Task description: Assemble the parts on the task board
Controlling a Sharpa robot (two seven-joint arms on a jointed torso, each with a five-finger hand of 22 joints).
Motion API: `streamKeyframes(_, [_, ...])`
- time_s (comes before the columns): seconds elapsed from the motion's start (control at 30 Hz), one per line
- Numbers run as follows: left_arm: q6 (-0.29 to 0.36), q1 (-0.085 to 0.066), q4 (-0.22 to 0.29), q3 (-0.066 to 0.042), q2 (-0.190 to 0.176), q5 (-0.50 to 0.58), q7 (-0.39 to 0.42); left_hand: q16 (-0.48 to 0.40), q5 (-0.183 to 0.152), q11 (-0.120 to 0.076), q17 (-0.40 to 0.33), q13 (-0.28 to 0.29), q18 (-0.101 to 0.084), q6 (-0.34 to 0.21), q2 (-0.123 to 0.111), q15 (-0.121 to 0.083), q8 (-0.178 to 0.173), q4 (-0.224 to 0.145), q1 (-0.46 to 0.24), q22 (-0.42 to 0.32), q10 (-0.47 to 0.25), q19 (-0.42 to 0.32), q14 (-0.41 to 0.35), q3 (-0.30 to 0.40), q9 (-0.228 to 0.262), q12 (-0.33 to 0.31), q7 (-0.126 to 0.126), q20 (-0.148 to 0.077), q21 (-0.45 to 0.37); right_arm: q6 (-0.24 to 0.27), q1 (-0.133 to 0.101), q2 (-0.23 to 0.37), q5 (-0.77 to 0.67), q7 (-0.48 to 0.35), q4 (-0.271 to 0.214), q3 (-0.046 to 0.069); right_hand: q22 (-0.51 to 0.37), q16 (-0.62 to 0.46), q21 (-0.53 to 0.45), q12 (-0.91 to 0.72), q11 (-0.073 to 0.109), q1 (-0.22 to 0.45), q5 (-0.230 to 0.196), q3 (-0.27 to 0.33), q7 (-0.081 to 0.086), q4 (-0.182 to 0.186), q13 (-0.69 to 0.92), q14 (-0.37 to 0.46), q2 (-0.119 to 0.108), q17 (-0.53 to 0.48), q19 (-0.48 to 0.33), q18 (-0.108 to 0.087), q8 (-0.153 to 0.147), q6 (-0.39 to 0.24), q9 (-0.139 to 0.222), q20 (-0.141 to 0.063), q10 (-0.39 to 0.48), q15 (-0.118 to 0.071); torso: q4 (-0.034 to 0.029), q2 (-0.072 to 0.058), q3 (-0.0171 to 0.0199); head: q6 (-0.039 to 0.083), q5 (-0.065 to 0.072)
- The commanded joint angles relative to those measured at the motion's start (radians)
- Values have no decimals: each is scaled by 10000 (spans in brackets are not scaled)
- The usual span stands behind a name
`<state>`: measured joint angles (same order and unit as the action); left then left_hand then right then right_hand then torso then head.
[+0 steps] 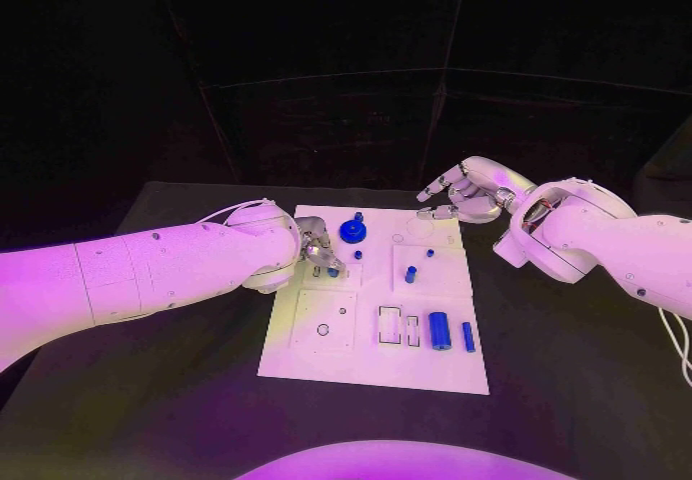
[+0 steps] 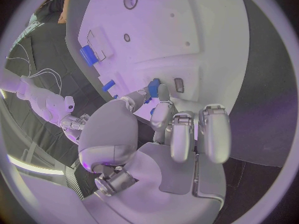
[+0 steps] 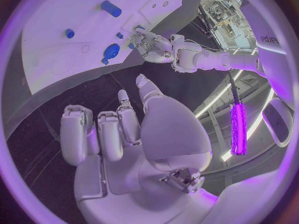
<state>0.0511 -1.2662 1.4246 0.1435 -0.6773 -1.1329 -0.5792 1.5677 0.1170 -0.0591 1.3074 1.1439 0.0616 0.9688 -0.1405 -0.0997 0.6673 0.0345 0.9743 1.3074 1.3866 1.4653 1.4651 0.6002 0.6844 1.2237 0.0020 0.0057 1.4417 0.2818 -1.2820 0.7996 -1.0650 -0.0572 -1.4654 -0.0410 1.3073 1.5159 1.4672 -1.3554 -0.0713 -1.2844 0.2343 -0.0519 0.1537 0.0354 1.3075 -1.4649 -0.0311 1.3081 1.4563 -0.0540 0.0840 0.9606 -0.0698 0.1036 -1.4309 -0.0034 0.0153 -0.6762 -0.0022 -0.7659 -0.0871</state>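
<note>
Black surface [image 1: 173, 400] w/ task board [image 1: 368, 365]: our left hand [image 1: 320, 256] pinches a small blue part [image 2: 153, 87] in its fingers [image 2: 163, 95], so we should seat it square & slow, right hand [image 1: 469, 195] empty, fingers loosely spread.

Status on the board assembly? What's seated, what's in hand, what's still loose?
Looks early. Seemingly seated: a round blue part stands near the far edge of the task board. In hand: the left hand pinches a small blue part against the board. The right hand hovers off the far corner, holding nothing. Left: two blue cylinders lie loose near the slots, plus small pieces mid-board.
</note>
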Motion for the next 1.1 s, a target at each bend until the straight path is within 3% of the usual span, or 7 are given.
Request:
streamKeyframes(0.03, [-118, 2, 0, 3, 33, 54, -97, 31, -51, 21, 2634, 33, -187, 25, 7, -86, 57, 13, -84, 602, 89, 345, 1057, -84, -12, 59, 66, -23, 55, -59, -21, -7, 0, -28, -8, 5, 187, -41, -31, -2, 61, -36, 42, 65, -12, 1, 807, -773, 91, 1340, -20, 40, 69, 88, -5, -65, -12, -66, -2, -2, -2, 0, 12])
streamKeyframes(0.7, [-118, -1, -145, 2, 58, 53, -121, 31, -66, 17, 2634, 170, -217, 164, 100, -86, 68, 517, -524, 773, 170, 396, 1057, -998, 12, 190, 59, -27, 151, -39, -21, -12, 14, -29, 15, 5, 134, -66, -58, 46, 62, -96, 44, 116, -12, -42, 768, -763, 40, 1296, -46, 29, 59, 74, 3, -71, 21, -70, -8, -2, -5, -16, 14])
streamKeyframes(1.07, [29, -2, -206, 0, 71, 55, -80, 31, -108, 1, 2634, 247, -228, 219, 61, -99, 44, 1125, -841, 853, 203, 410, 1057, -2860, 40, 253, 41, -37, 182, -32, -22, -8, 15, -28, 23, 5, 95, -89, -79, 64, 60, -54, -23, 186, -11, -11, 753, -754, 27, 1257, -64, 22, 57, 73, 5, -72, 32, -69, -8, 1, -2, -31, 25])
streamKeyframes(1.1, [56, -2, -203, 0, 69, 56, -63, 31, -247, 0, 2634, 254, -228, 222, 116, -101, 35, 1243, -820, 862, 205, 411, 1057, -3147, 42, 257, 34, -44, 183, -33, -22, -9, 15, -29, 27, 5, 95, -89, -79, 64, 60, -54, -23, 186, -11, -11, 753, -754, 27, 1257, -64, 22, 57, 73, 5, -72, 32, -69, -8, 1, -4, -29, 24])
